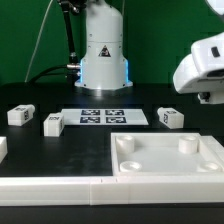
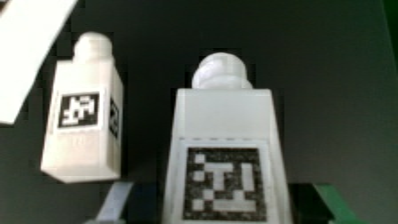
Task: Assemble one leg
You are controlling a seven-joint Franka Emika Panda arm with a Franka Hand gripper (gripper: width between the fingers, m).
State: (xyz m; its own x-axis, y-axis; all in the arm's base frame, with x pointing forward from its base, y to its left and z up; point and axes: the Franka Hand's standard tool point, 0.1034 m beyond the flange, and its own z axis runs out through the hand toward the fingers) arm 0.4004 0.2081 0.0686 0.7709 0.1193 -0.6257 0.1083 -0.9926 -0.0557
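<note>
My gripper [image 2: 226, 205] is shut on a leg [image 2: 224, 130], a white oblong block with a rounded tip and a black-and-white tag on its face. The leg looks large and close in the wrist view, held between the fingers [image 2: 121, 200]. A second leg [image 2: 82, 110] lies on the black table beside it, apart from it. In the exterior view the gripper [image 1: 206, 92] hangs high at the exterior view's right, above a loose leg [image 1: 170, 117]. Two more legs [image 1: 22, 116] [image 1: 53, 123] lie at the exterior view's left. The held leg shows in part in that view.
The large white square panel [image 1: 205, 160] with round corner sockets lies at the front right of the exterior view. The marker board [image 1: 102, 116] lies in the middle before the robot base [image 1: 104, 55]. A long white rail [image 1: 60, 190] runs along the front edge.
</note>
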